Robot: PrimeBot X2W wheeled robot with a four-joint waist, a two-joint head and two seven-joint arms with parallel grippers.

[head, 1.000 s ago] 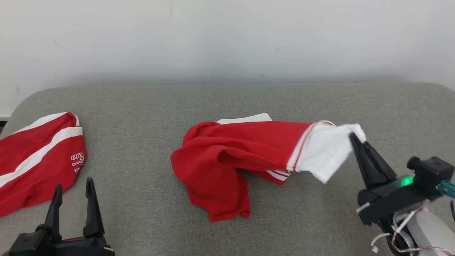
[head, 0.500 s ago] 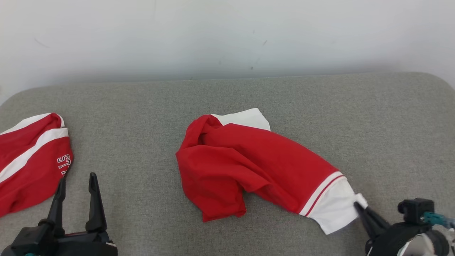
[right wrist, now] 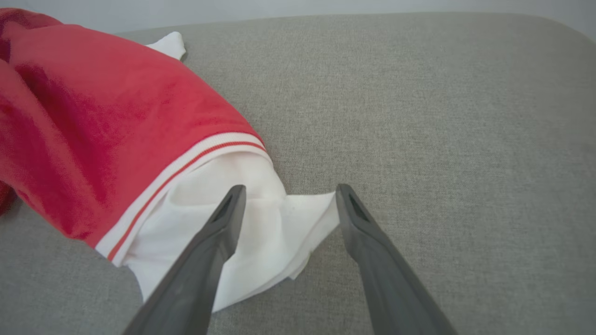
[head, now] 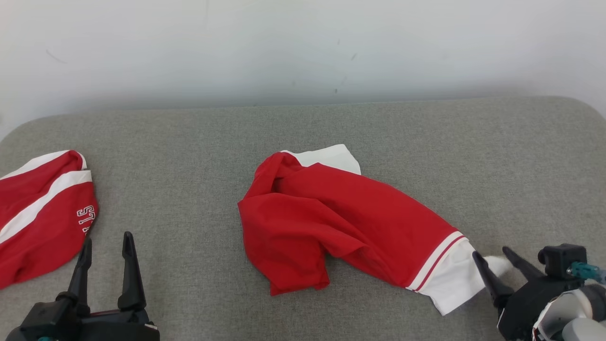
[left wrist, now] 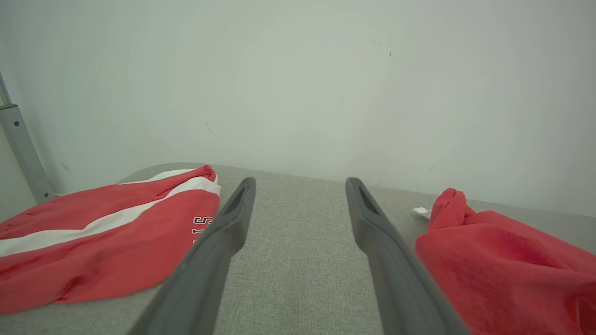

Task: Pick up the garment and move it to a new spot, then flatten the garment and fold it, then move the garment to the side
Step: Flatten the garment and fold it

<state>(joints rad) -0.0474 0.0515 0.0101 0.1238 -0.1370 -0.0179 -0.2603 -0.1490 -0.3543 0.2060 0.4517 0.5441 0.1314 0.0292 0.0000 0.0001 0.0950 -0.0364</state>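
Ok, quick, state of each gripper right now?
Left gripper: open, empty.
Right gripper: open, astride the white end of the crumpled red fabric garment, not gripping it.

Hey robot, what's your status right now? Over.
Left gripper open, empty. Right gripper open, white end of garment between its jaws. It lies crumpled, unfolded. Second red garment far left, clear.

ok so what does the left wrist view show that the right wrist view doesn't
Left wrist view: the open left gripper, a second red garment with a white stripe and lettering lying left of its fingers, and a metal post at the picture's edge.
Right wrist view: the open right gripper, its fingers standing either side of a corner of the white end of the middle garment, just past the red-striped trim.
Both: the red body of the middle garment and the grey padded surface it lies on.
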